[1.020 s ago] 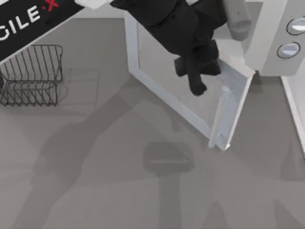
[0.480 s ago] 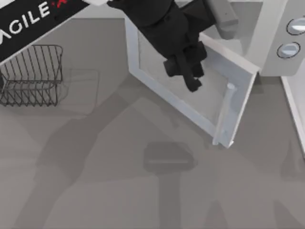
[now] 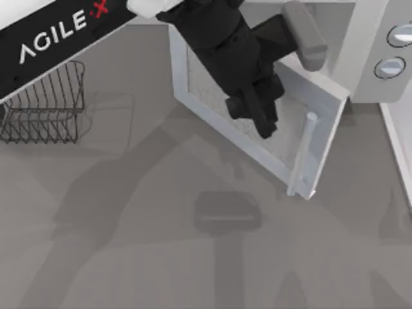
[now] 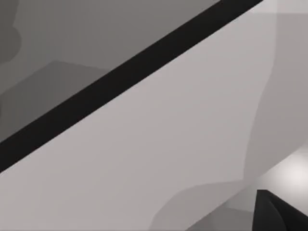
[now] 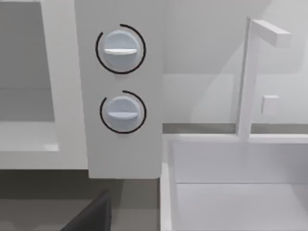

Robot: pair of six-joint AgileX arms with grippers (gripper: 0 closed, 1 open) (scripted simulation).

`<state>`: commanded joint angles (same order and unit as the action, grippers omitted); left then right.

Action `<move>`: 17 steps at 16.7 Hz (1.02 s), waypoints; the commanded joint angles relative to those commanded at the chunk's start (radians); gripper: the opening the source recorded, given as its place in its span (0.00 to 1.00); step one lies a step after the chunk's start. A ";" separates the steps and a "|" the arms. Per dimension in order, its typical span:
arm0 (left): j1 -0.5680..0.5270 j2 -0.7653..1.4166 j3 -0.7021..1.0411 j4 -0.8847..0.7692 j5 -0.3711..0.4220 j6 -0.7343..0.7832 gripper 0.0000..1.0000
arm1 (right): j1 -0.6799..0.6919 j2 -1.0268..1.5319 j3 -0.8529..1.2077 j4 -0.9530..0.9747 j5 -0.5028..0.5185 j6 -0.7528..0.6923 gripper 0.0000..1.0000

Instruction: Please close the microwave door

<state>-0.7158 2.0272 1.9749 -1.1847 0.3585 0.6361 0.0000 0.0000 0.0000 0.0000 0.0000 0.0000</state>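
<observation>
Door-wise, the microwave door [image 3: 283, 138] is hanging partly open, swung out from the microwave [image 3: 367, 71] that sits at the desk's far right corner, so its free edge with the slim grey handle [image 3: 302, 151] points toward the near side while the hinge edge sits back along the far edge, left of the cavity. Its long axis runs on a diagonal across the top view, from far-left down to near-right. My left tool [image 3: 261, 116] is right over the speckled window, on the outer face of the panel, just beside the handle but not on it; from above it looks like it's touching or almost touching the panel, can't say for sure. Can't tell how wide its fingers are either, they read as one dark lump, and nothing seems to be gripped. So the door lies between that tool and the cavity, which I reckon means a push toward the far right corner swings it home. Left arm is clearly the nearer one. Right arm is parked off by the knobs [image 5: 120, 79] on the control panel. A wire rack [image 3: 45, 103] sits near the desk's left edge, well out of the way.
</observation>
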 joint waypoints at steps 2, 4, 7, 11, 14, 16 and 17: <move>-0.012 0.019 0.008 -0.017 0.003 -0.011 0.00 | 0.000 0.000 0.000 0.000 0.000 0.000 1.00; -0.018 0.032 0.027 -0.016 -0.004 -0.022 0.00 | 0.000 0.000 0.000 0.000 0.000 0.000 1.00; -0.017 0.025 0.072 0.019 -0.023 -0.026 0.00 | 0.000 0.000 0.000 0.000 0.000 0.000 1.00; -0.013 0.022 0.085 0.031 -0.028 -0.025 0.00 | 0.000 0.000 0.000 0.000 0.000 0.000 1.00; -0.018 0.029 0.084 0.026 -0.023 -0.027 0.00 | 0.000 0.000 0.000 0.000 0.000 0.000 1.00; -0.034 0.042 0.085 0.021 -0.029 -0.032 0.00 | 0.000 0.000 0.000 0.000 0.000 0.000 1.00; -0.044 0.048 0.084 0.019 -0.036 -0.035 0.00 | 0.000 0.000 0.000 0.000 0.000 0.000 1.00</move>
<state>-0.7597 2.0752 2.0589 -1.1659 0.3221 0.6014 0.0000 0.0000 0.0000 0.0000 0.0000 0.0000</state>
